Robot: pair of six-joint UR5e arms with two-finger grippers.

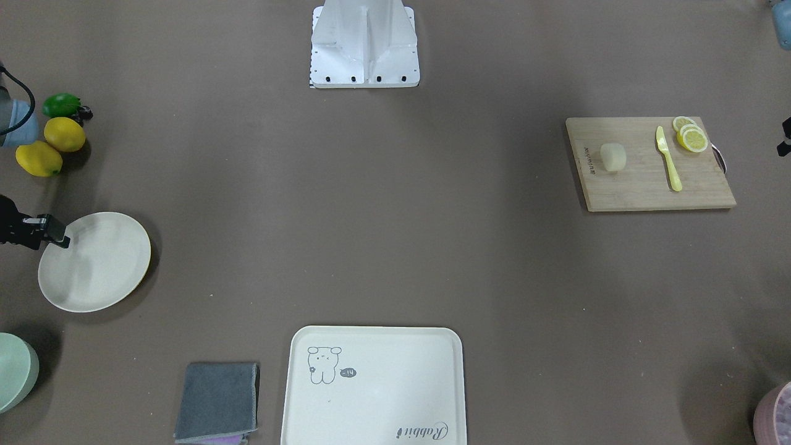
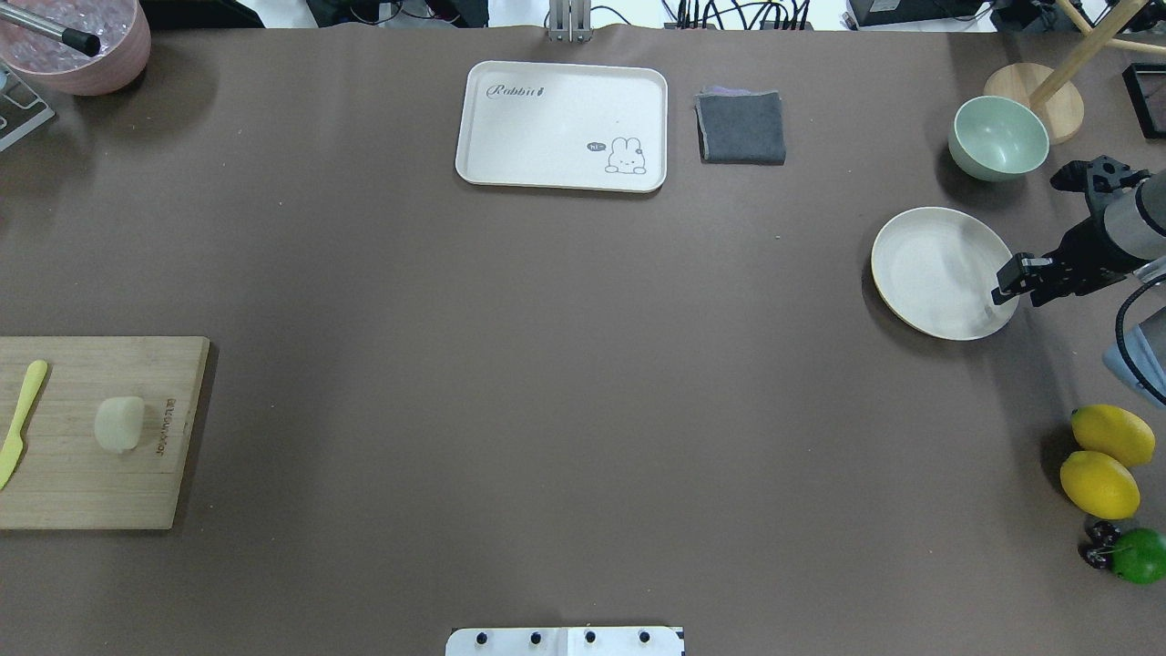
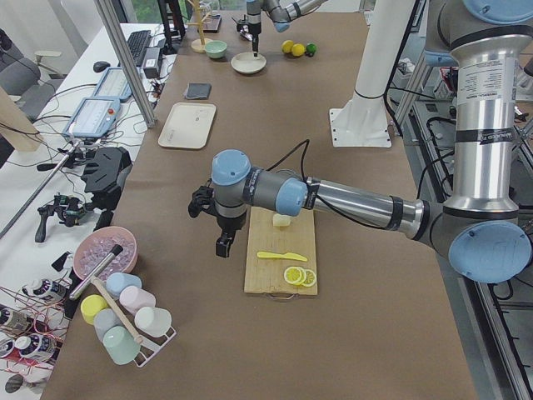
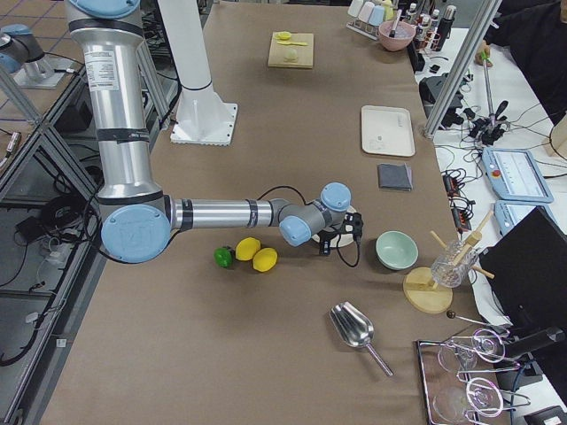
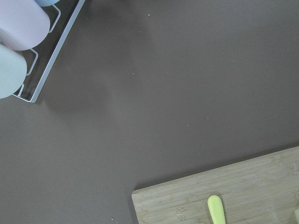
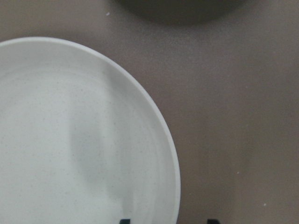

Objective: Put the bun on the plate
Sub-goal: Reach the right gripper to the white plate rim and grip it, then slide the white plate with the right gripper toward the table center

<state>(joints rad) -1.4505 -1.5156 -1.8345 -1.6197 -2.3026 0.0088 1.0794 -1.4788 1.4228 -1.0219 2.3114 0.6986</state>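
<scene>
The bun [image 1: 613, 157] [image 2: 119, 424] is a small pale lump lying on a wooden cutting board [image 1: 642, 191] [image 2: 82, 492] on my left side. The round cream plate [image 1: 96, 262] [image 2: 938, 271] [image 6: 70, 140] sits far across the table on my right side. My right gripper [image 2: 1002, 290] [image 1: 60, 240] [image 6: 168, 220] hangs at the plate's rim, open, one fingertip over the plate and one outside it. My left gripper [image 3: 223, 243] hovers over the table just beside the board, clear of the bun; I cannot tell if it is open or shut.
A yellow knife [image 1: 668, 159] and lemon slices [image 1: 691, 136] share the board. Two lemons [image 2: 1100, 460] and a lime [image 2: 1139, 556] lie near the right arm. A green bowl [image 2: 997, 137], grey cloth [image 2: 741, 128], rabbit tray [image 2: 562, 126] and pink bowl [image 2: 82, 46] line the far edge.
</scene>
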